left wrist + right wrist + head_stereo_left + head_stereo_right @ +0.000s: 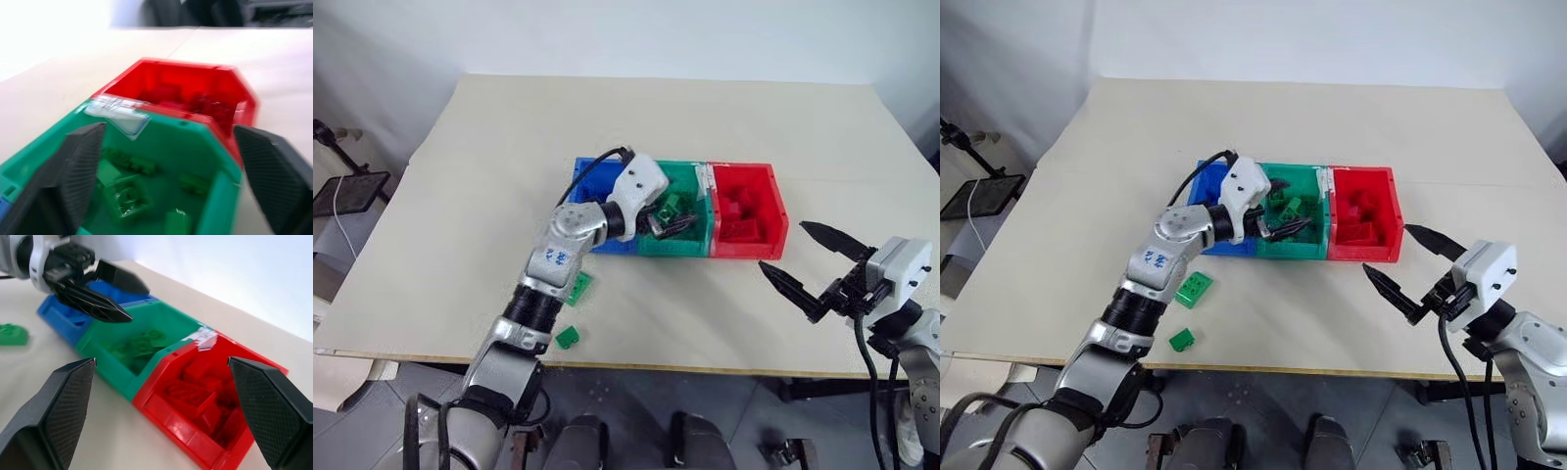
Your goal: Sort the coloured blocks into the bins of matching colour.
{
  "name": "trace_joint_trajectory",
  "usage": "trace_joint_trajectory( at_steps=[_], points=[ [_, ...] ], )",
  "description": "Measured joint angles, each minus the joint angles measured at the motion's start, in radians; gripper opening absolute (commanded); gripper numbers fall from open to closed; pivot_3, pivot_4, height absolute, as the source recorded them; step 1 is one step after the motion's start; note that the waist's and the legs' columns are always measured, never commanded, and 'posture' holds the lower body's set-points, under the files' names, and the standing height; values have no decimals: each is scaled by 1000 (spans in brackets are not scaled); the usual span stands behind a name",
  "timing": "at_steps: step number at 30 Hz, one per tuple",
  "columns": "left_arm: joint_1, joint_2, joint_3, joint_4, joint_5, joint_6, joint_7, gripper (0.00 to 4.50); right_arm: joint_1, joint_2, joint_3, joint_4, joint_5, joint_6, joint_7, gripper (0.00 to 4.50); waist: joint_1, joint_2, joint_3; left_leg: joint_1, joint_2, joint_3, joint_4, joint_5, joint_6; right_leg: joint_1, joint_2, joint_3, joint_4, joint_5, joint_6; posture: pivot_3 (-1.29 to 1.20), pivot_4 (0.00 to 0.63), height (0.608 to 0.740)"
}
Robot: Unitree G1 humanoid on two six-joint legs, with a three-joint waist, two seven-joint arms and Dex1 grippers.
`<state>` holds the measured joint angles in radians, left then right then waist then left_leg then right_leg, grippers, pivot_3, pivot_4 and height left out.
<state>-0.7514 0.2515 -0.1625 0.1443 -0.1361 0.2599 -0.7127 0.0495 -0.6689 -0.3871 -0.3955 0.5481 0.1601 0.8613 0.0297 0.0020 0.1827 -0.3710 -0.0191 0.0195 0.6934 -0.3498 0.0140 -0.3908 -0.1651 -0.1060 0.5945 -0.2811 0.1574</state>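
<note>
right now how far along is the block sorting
Mostly done: red blocks fill the red bin, green ones lie in the green bin. In hand: nothing; the left gripper hangs open over the green bin, the right gripper open over the table. Left: two green blocks on the table.

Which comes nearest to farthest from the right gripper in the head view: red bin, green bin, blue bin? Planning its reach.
From the right gripper:
1. red bin, the row's right end.
2. green bin, the middle.
3. blue bin, the left end.
</note>
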Motion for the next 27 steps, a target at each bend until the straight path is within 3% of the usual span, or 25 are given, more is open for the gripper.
trace_joint_trajectory(
  at_steps=[9,14,18,22,27],
  points=[
    [332,391,279,-125,-184,-129,-293,4471,-72,-84,130,130,-23,-57,232,4500,-10,1,0,1,1,-1,0,0,0,0,0,0,-1,0,0,0,150,740],
    [462,532,392,-70,-242,-116,-404,4471,-109,-101,201,178,-65,-117,326,4500,-3,0,0,1,0,-3,1,-1,0,1,0,0,-1,0,0,0,150,740],
    [528,631,393,-72,-249,-76,-474,4471,-130,-111,235,219,-79,-124,376,4500,-1,0,0,0,1,-3,1,-1,0,1,0,-1,0,0,0,0,150,740],
    [590,749,304,-306,-227,144,-459,4471,-147,-121,233,230,-79,-122,391,4500,-7,-1,0,1,1,-8,0,-2,0,0,0,1,0,0,0,0,150,740],
    [642,789,235,-615,-251,421,-354,4471,-132,-124,228,224,-74,-110,392,4500,-7,-1,0,1,2,-8,-1,-2,0,-1,0,1,1,0,0,0,150,740]
  ],
)
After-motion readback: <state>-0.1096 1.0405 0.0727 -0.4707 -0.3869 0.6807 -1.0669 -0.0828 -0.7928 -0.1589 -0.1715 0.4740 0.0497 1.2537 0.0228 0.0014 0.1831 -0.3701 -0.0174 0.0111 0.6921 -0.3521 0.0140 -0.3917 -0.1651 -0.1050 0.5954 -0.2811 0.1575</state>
